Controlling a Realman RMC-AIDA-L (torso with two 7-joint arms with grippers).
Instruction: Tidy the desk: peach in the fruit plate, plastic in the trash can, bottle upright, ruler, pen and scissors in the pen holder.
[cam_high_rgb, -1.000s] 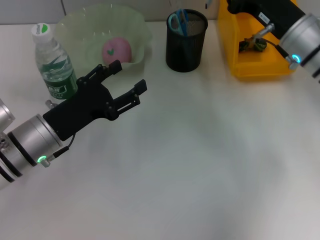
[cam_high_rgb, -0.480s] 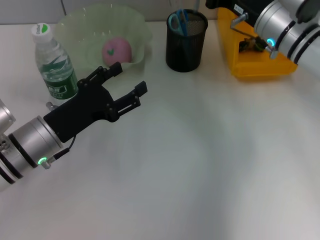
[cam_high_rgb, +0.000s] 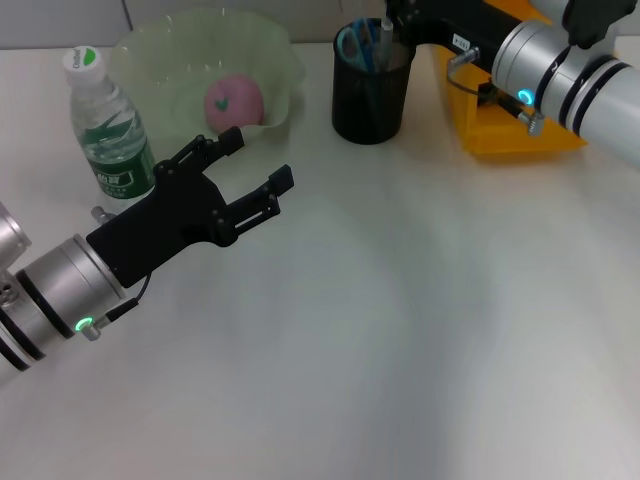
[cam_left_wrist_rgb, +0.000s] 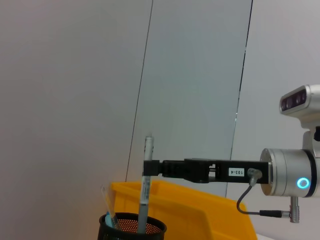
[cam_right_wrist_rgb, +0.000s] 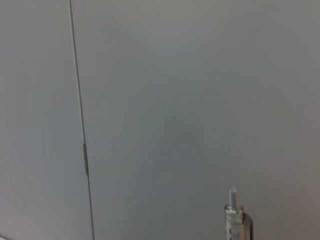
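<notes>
White desk (cam_high_rgb: 400, 330), grey wall bkgd (cam_left_wrist_rgb: 75, 100)

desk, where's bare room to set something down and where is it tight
The desk lies bare across its near half and right side, in front of the left gripper. The far edge is crowded: bottle, fruit plate with peach, pen holder, trash can, and the right gripper holding the pen over the holder.

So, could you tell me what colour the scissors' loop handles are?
Blue scissors' handles, clearest in the head view.

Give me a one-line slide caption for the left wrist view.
Right tool holds the pen upright, its lower end inside the pen holder.
</notes>
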